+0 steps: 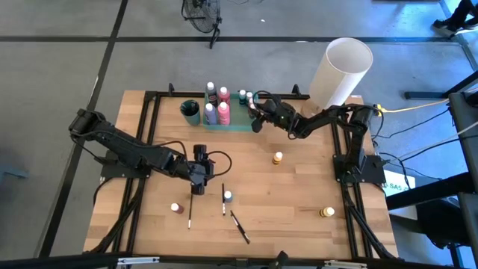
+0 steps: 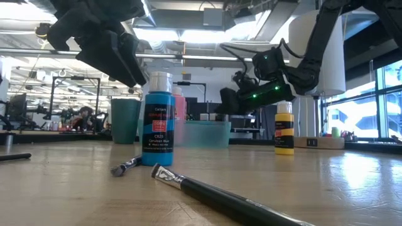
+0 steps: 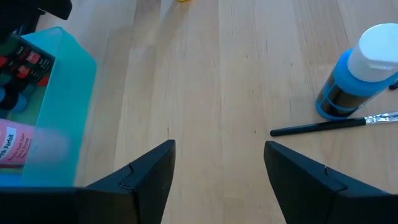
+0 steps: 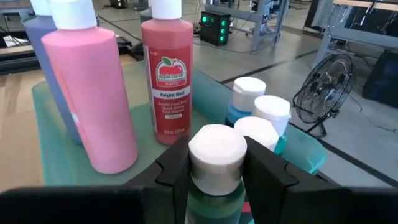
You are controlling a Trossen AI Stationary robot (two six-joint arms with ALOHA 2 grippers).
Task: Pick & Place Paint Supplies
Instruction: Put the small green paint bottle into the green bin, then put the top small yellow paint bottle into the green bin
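Green-bodied bottle [image 4: 216, 163] clamped in right gripper [image 4: 214, 168] above tray [image 1: 240, 124]; lower straight into free gap, avoid neighbours. Left gripper [image 3: 217, 168] open, empty.

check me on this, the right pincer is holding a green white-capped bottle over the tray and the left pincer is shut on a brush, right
Not quite. The right pincer does grip the green bottle over the tray, but the left pincer is open and holds nothing, hovering over bare wood near the blue bottle. The left wrist view shows it.
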